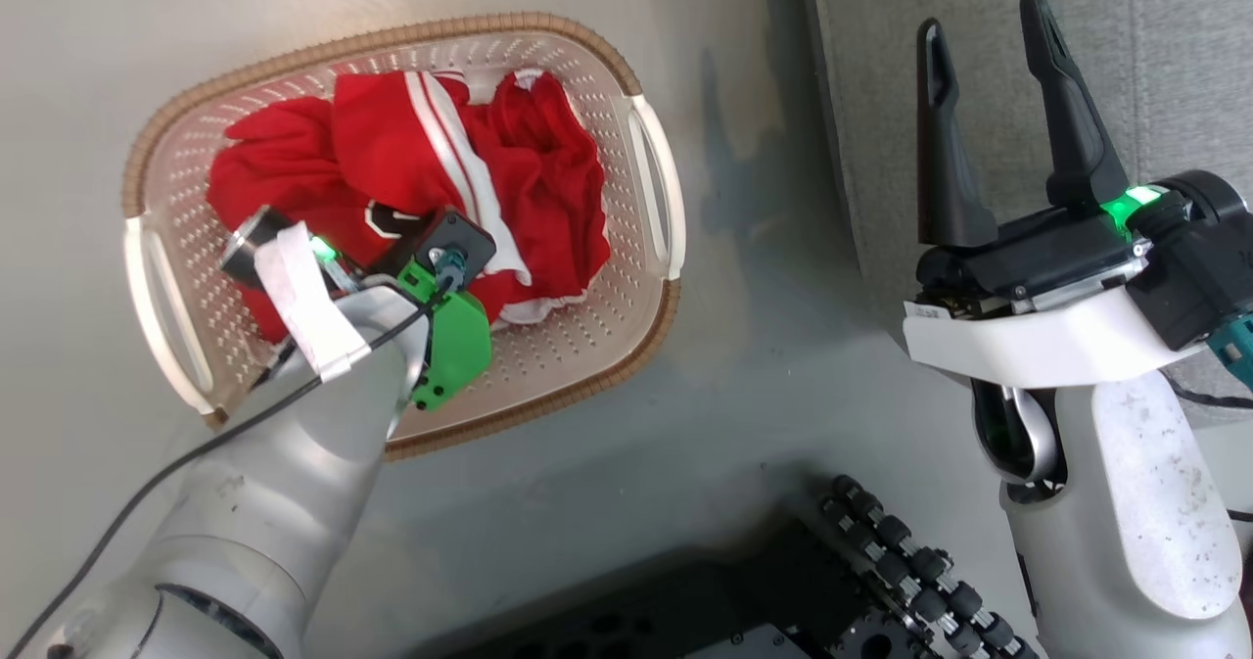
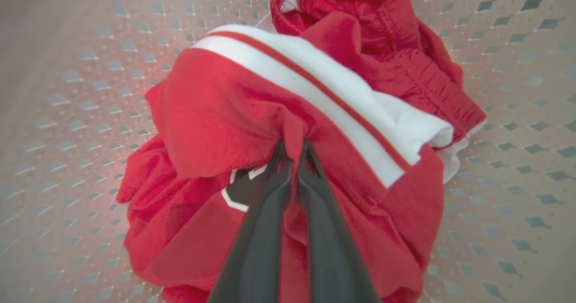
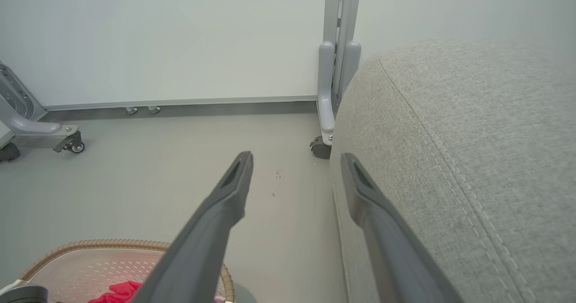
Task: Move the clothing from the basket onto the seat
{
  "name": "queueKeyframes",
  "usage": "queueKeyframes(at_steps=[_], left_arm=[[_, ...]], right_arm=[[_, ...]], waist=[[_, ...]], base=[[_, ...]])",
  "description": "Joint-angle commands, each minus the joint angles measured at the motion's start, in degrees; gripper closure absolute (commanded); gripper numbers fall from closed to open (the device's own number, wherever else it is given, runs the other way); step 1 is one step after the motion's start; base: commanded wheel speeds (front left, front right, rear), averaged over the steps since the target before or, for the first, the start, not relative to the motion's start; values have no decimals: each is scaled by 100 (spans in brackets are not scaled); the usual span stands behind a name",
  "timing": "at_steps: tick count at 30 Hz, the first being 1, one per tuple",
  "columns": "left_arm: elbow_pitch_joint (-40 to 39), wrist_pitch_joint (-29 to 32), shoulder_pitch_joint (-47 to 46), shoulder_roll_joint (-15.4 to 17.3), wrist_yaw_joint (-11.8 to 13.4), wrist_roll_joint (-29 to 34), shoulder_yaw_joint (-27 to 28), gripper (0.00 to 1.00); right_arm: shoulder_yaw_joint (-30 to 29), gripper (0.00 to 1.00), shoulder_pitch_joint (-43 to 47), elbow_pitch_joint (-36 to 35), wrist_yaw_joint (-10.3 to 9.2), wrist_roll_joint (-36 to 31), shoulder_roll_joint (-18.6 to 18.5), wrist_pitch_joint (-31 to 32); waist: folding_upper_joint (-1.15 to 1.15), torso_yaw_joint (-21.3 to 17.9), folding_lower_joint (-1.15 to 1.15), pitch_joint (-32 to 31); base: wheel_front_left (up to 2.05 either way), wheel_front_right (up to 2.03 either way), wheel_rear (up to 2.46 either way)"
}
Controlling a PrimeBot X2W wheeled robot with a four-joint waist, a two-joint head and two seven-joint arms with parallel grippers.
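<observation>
Well, the clothing (image 2: 216, 109) lies heaped in the basket (image 1: 587, 346), bunched on its perforated bottom, with none of it on the seat (image 1: 1155, 52) yet. The left gripper (image 2: 293, 152) reaches down into the heap from above. Its two dark fingers are pinched together on a raised fold of red fabric near the white-striped band, and a corner of a black, white-edged numeral peeks out beside them. That hold on an upper fold, not a buried edge, looks chosen so the top piece can lift free of the rest, though I can't tell whether one piece or both would come up. The basket stands on the pale floor (image 1: 783, 395) just beside the grey seat, which I'd judge keeps the carry short. The right gripper (image 1: 984, 15) hangs apart from the basket, by the seat's edge, fingers spread and holding nothing, probably kept out of the left arm's way. Counting: the heap looks like two red pieces, one with the striped band and one with a gathered waistband; one basket with two white handles (image 1: 651, 179); one seat cushion; two grippers with two fingers each
</observation>
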Motion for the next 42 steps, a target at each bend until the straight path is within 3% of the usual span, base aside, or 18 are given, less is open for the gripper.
queueKeyframes(at_steps=[1,12,25,33,42], left_arm=[[-28,-112,122,-21,29,-76,43,100],[-696,-600,1143,-131,35,-831,559,100],[-3108,-596,2692,155,234,-774,1167,100],[-4017,-597,3350,188,250,-633,1598,100],[-4847,-596,3697,186,156,-499,1912,100]], right_arm=[[-30,0,106,41,0,-57,-5,-19],[-66,0,686,314,0,-245,-71,-19],[90,0,1640,650,0,-222,-233,-19],[243,0,2101,839,0,-144,-254,-19],[368,0,2437,921,0,-131,-257,-19]], waist=[[0,187,0,-542],[0,591,0,-2184],[0,959,0,-3934],[0,954,0,-4715],[0,896,0,-5156]], base=[[0,0,0],[0,0,0],[0,0,0],[0,0,0],[0,0,0]])
